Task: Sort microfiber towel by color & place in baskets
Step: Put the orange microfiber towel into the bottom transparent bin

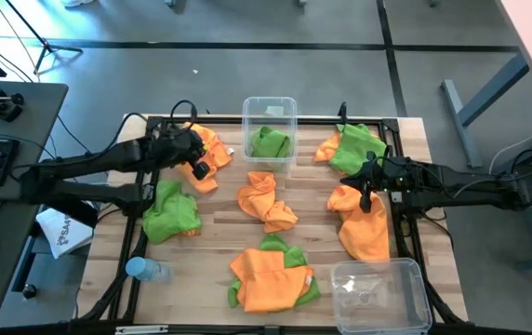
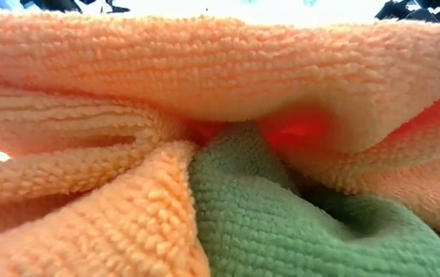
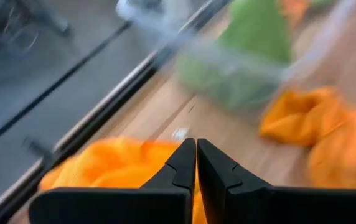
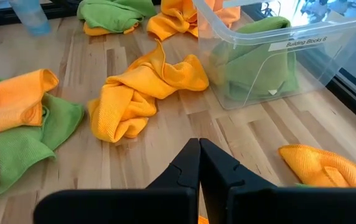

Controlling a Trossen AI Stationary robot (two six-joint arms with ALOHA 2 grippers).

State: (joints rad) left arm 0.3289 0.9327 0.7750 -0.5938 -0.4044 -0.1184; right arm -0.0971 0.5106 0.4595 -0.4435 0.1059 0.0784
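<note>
Take the basket [image 1: 269, 110] at the far edge of the bench [image 1: 212, 234] as your landmark; it stands with its long axis running from the far edge toward the near one, and a green towel [image 1: 271, 142] lies bunched inside it. Left of it you find the left gripper [image 1: 199, 168], its fingers [image 3: 179, 168] pressed together and gripping nothing, hovering over an orange towel [image 1: 212, 149] that lies just beyond and below the tips. Further left and nearer you, a green towel [image 1: 169, 211] sits crumpled, with a blue-capped bottle [image 1: 145, 270] standing at the near left corner. Directly in front of the landmark basket a crumpled orange towel [image 1: 266, 200] stretches toward you, and closer still a pile of orange and green towels [image 1: 273, 275] lies heaped. Right of the basket, the right gripper [image 1: 366, 200] has its fingers [image 4: 187, 167] closed flat, nothing between them, over an orange towel [image 1: 364, 228] whose long axis runs toward the near edge. A green and orange bunch [image 1: 350, 147] lies behind it. The second basket [image 1: 380, 295] sits at the near right corner.
</note>
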